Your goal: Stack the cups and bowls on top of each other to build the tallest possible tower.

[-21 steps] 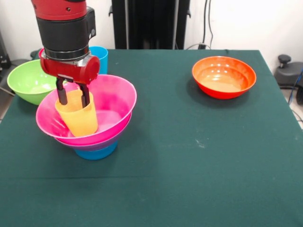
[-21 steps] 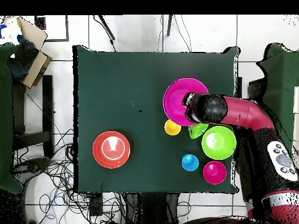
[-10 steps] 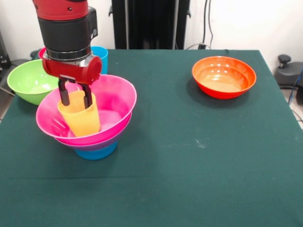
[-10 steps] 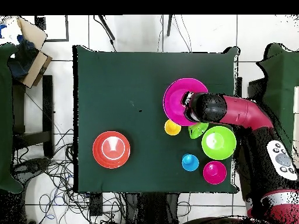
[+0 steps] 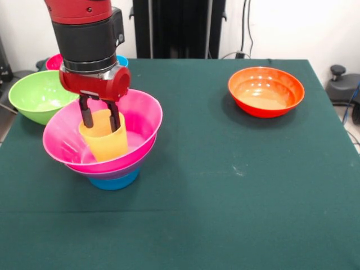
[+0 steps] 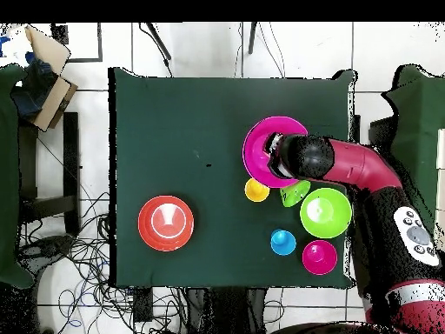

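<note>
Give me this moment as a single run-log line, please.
gripper: spread open inside orange-yellow cup | cup: inside big pink bowl | pink bowl: atop stack | orange bowl: apart, unstacked

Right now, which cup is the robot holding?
The orange-yellow cup. The end effector is spread open in it, inside the big pink bowl. The blue cup stands alone on the table.
</note>
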You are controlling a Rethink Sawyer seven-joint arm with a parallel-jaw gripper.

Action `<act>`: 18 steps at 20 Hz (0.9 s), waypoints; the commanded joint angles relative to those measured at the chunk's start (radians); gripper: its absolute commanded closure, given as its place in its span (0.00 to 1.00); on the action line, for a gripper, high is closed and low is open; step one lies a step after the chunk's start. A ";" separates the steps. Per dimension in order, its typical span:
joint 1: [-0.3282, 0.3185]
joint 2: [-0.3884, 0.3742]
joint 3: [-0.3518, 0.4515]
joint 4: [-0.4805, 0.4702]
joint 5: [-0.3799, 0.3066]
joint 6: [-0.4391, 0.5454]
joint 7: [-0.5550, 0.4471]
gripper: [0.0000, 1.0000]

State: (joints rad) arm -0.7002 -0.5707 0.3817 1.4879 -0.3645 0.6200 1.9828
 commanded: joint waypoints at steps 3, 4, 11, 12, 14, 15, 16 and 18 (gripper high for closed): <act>0.045 0.052 0.060 0.066 0.021 -0.023 0.005 0.00; 0.047 0.052 0.057 0.067 0.021 -0.024 0.010 0.00; 0.061 0.061 0.028 0.060 0.002 -0.046 0.032 0.00; 0.060 0.062 0.029 0.061 0.003 -0.049 0.033 0.00; 0.059 0.065 0.032 0.065 0.005 -0.055 0.034 0.00; 0.059 0.067 0.034 0.066 0.005 -0.060 0.035 0.00; 0.059 0.070 0.036 0.066 0.006 -0.064 0.036 0.00; 0.060 0.078 0.039 0.062 0.005 -0.076 0.037 0.00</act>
State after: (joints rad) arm -0.6918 -0.5683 0.3834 1.4908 -0.3599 0.6127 1.9828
